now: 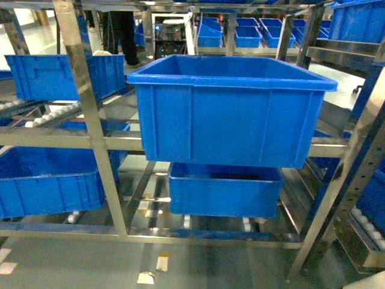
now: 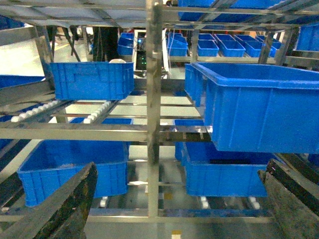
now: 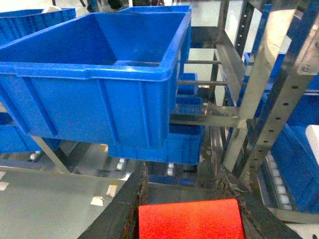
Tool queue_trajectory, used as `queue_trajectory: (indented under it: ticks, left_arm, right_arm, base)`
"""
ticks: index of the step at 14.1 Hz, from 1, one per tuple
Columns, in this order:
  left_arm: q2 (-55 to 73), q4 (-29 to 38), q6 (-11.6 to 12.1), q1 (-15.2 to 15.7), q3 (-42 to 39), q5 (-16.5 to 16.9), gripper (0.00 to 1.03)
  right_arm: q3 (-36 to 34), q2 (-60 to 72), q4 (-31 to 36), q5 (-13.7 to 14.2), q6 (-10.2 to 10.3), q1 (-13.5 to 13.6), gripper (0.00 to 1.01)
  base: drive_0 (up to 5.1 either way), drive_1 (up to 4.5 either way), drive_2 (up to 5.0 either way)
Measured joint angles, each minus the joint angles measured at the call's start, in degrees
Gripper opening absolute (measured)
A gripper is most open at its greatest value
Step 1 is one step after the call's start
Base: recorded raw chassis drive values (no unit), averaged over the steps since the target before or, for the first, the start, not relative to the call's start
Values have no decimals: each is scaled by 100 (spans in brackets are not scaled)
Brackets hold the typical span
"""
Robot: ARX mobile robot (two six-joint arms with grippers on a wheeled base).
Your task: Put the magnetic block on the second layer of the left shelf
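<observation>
The red magnetic block (image 3: 192,219) fills the bottom of the right wrist view, and my right gripper (image 3: 182,174) is shut on it, one dark finger on each side. In front of it and higher stands a large deep blue crate (image 3: 94,74), whose inside looks bare from here. That crate (image 1: 228,108) rests on the steel rail of the shelf's second layer (image 1: 126,143). My left gripper (image 2: 179,169) is open, fingers far apart with nothing between them, facing a steel upright (image 2: 153,114). Neither gripper shows in the head view.
A lower blue crate (image 1: 224,192) sits under the big one and another (image 1: 48,177) at lower left. A ribbed blue crate (image 1: 60,75) stands on rollers at back left. Hole-punched uprights (image 3: 279,114) rise on the right. Tape marks (image 1: 146,277) dot the floor.
</observation>
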Motion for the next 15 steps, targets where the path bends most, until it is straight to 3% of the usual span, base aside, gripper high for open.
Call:
queue_trajectory:
  ticks: [5, 8, 15]
  left_arm:
    - [0, -2, 0, 0, 0, 0, 98]
    - [0, -13, 0, -2, 0, -37, 98]
    - [0, 0, 0, 0, 0, -7, 98]
  right_arm:
    - [0, 2, 15, 0, 0, 0, 34]
    - [0, -22, 31, -68, -2, 46, 34]
    - [-11, -33, 0, 0, -2, 0, 33]
  base:
    - [-484, 350, 129]
    - [0, 0, 0]
    - [6, 422, -410]
